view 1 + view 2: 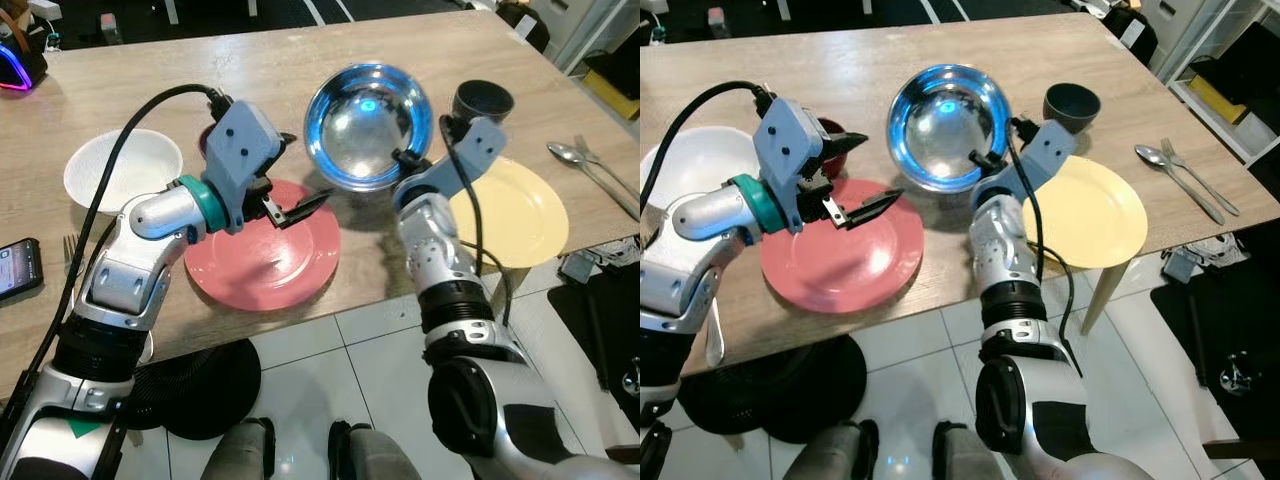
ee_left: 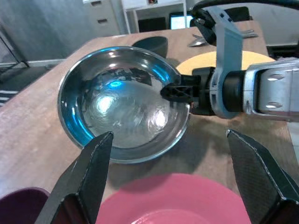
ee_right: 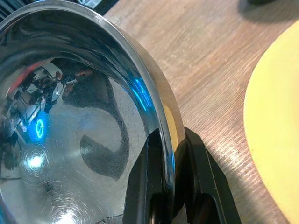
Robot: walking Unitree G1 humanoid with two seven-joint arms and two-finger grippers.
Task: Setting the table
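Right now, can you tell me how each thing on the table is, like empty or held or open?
Steel bowl: empty, rim pinched by the right gripper.
Right gripper: shut on the bowl's rim.
Left gripper: open, hovering over the pink plate.
Pink plate: empty, flat.
Yellow plate: empty, flat.
White bowl: empty, upright.
Dark cup: upright.
Phone: screen lit.

Bare wooden surface [image 1: 300, 60] open beyond the steel bowl [image 1: 368, 125], pink plate [image 1: 262, 262] and yellow plate [image 1: 520, 215] crowding the near edge, dark cup [image 1: 483, 101] just beside the bowl, white bowl [image 1: 122, 168] blocking the left, spoon [image 1: 590, 170] and fork [image 1: 605, 172] at the right edge.
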